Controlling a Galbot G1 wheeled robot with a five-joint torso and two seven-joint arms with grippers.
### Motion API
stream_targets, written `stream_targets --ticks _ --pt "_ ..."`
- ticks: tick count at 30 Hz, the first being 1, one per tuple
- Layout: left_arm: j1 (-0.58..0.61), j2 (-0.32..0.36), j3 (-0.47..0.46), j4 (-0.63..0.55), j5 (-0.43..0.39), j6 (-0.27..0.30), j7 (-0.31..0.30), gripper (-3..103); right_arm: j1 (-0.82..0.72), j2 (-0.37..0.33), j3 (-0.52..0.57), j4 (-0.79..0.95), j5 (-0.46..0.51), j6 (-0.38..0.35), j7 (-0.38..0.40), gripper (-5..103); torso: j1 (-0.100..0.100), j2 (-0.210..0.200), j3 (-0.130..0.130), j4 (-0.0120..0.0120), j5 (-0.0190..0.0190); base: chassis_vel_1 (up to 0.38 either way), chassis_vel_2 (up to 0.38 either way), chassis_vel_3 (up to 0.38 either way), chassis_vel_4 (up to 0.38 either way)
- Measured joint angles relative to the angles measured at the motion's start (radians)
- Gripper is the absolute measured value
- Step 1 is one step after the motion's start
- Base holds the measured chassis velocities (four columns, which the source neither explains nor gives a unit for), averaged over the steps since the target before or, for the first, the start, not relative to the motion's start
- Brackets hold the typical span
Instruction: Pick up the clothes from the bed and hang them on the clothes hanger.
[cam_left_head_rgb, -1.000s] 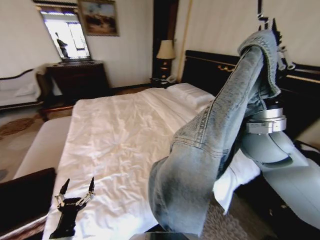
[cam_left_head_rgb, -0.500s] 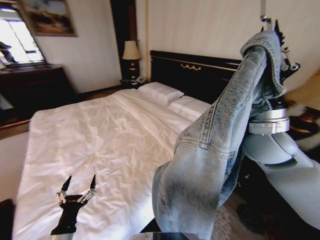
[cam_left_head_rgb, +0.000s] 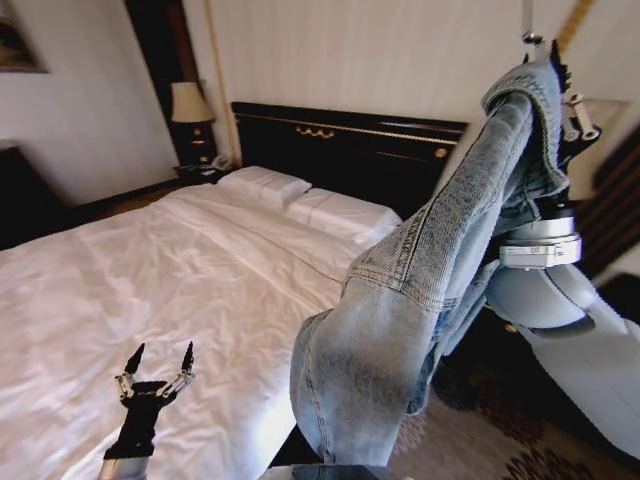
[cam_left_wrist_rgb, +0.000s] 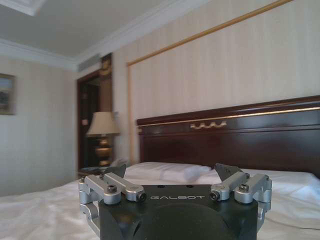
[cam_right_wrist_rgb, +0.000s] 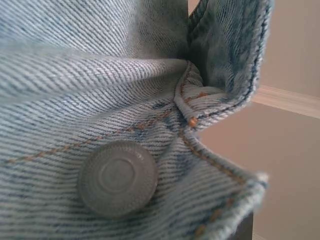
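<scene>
The clothes, a faded-blue denim jacket (cam_left_head_rgb: 420, 290), hang in a long fold from my right gripper (cam_left_head_rgb: 570, 100), which is raised high at the right and shut on the fabric near the collar. In the right wrist view the denim (cam_right_wrist_rgb: 125, 90) lies close up, with a metal button and orange stitching. The jacket's lower end dangles beside the bed (cam_left_head_rgb: 180, 270), clear of the white sheet. My left gripper (cam_left_head_rgb: 162, 350) stands low at the left over the sheet, fingers open and pointing forward, about level, and it holds nothing (cam_left_wrist_rgb: 172, 172). The clothes hanger is out of view.
A black, gold-trimmed headboard (cam_left_head_rgb: 340, 150) with two white pillows (cam_left_head_rgb: 265, 185) closes the bed's far end. A lamp (cam_left_head_rgb: 188, 103) stands on a nightstand in the far left corner. Patterned carpet (cam_left_head_rgb: 500, 440) lies to the right of the bed.
The whole picture has swung, so the camera has turned to the right; the mirror has left the view, and only the dresser's dark end still shows at the left edge. Both grippers and the hanging jacket keep their places in the picture.
</scene>
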Motion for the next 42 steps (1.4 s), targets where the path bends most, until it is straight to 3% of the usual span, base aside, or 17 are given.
stream_targets --ticks 42 --pt "-0.022 0.012 0.031 0.011 0.001 0.010 -0.001 100 -0.107 -0.026 0.120 0.030 0.001 0.000 -0.004 15 0.000 0.000 0.000 0.0000 0.0000 -0.127 -0.127 -0.127 -0.127"
